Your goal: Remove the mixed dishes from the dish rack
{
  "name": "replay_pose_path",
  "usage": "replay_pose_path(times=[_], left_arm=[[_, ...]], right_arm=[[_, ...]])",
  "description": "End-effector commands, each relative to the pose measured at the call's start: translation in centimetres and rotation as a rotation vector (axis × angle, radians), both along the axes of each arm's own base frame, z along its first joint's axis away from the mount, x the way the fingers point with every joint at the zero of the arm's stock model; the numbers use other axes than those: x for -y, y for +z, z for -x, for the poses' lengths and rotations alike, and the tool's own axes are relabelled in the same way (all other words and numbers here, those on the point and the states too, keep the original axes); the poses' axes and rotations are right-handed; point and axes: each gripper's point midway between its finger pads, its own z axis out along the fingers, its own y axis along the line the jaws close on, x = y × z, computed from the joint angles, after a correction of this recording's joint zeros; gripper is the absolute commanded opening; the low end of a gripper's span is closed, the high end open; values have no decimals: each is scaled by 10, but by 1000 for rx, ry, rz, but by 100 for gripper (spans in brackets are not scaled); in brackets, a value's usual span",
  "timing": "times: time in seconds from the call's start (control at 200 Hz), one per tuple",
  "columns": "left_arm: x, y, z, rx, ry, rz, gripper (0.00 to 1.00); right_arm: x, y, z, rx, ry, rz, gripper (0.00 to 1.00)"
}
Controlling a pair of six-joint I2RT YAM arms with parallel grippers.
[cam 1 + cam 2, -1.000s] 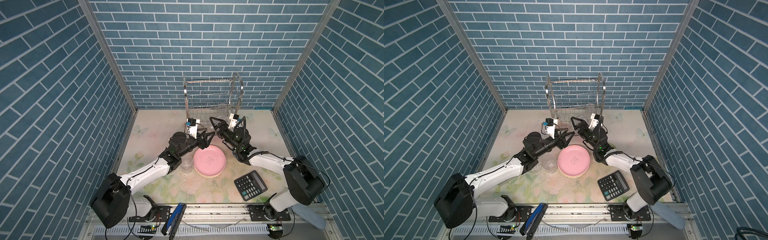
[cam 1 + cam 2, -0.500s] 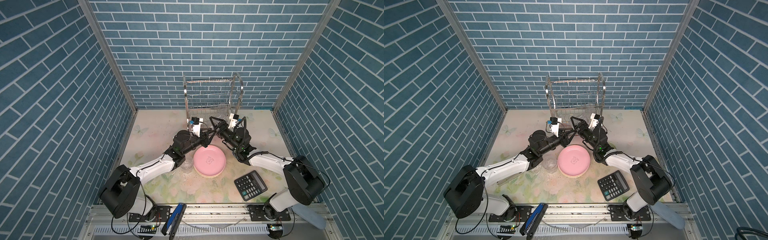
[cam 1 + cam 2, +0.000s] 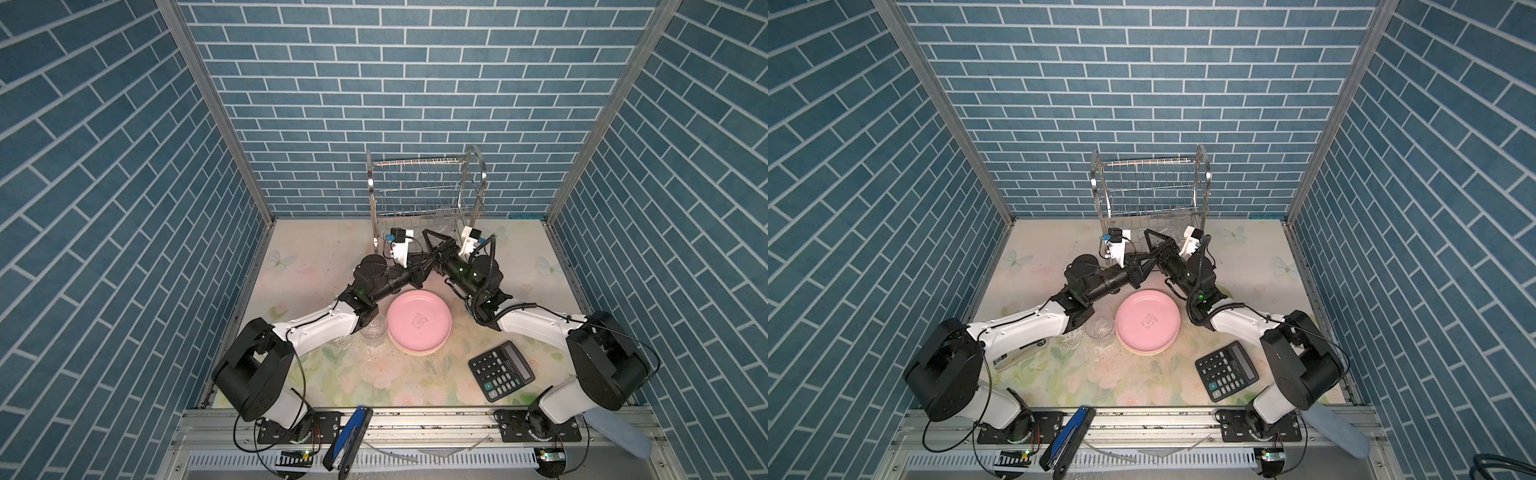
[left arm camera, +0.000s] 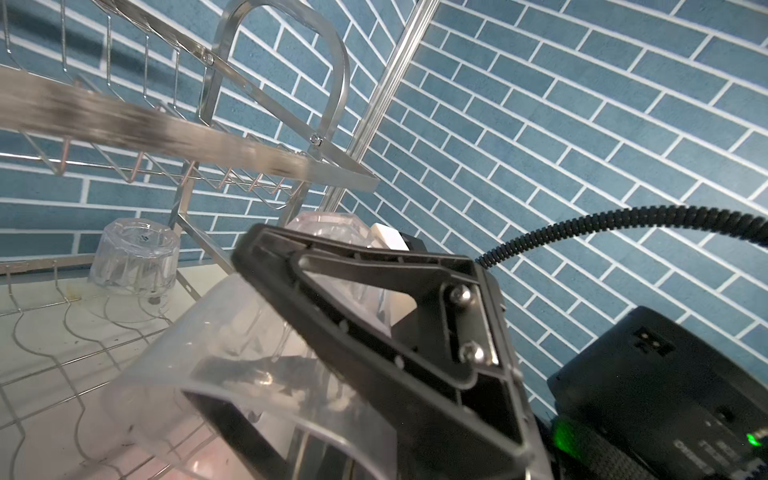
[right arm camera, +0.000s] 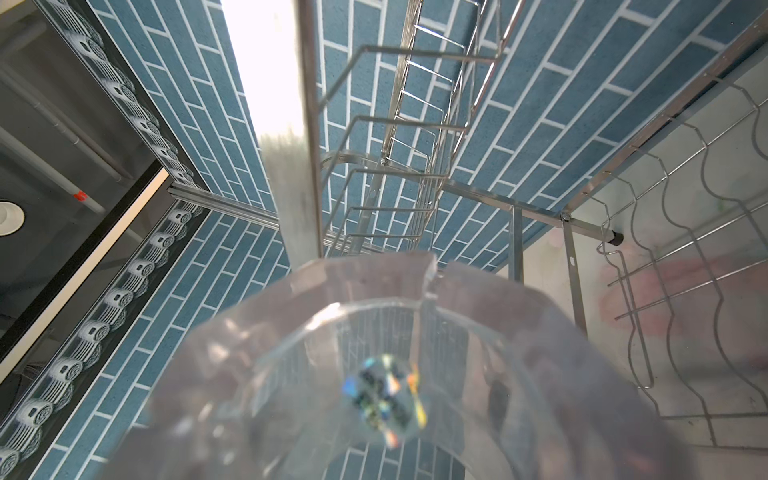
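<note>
Clasping faceted clear glass point(image 5: 374, 374) — right tool point(image 3: 434, 240) at shiny wire rack point(image 3: 424, 187).

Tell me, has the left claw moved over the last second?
Yes. The left gripper has reached farther back, toward the dish rack and away from the pink plate.

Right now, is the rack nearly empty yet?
Nearly. Done: the pink-topped plate stack and one glass sit on the table. In hand: the right gripper seems shut on a second glass. Left: a third glass, upside down on the lower tier of the dish rack.
</note>
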Motion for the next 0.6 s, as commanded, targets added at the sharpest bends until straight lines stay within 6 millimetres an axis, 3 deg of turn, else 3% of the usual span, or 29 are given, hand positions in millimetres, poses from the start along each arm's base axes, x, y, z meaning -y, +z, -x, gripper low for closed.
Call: replay_pose_path(times=[0.0,0.095,0.25,0.29,0.41,0.595], left_arm=[[-1,27,-10,36,28,91,15],[0,31,-10,31,22,120,0],[-6,33,-7,28,38,101,0],[-8,34,-5,33,41,88,0],[-14,35,2,17,45,37,0],[-29,33,21,-43,47,-75,0]], right_arm=[[-15,25,22,81,79,-49,35],[-17,26,22,83,84,-54,35],[-14,23,24,80,76,-54,44],[-11,22,24,79,68,-51,53],[-9,19,26,72,60,-24,98],[12,19,27,94,-30,51,99]])
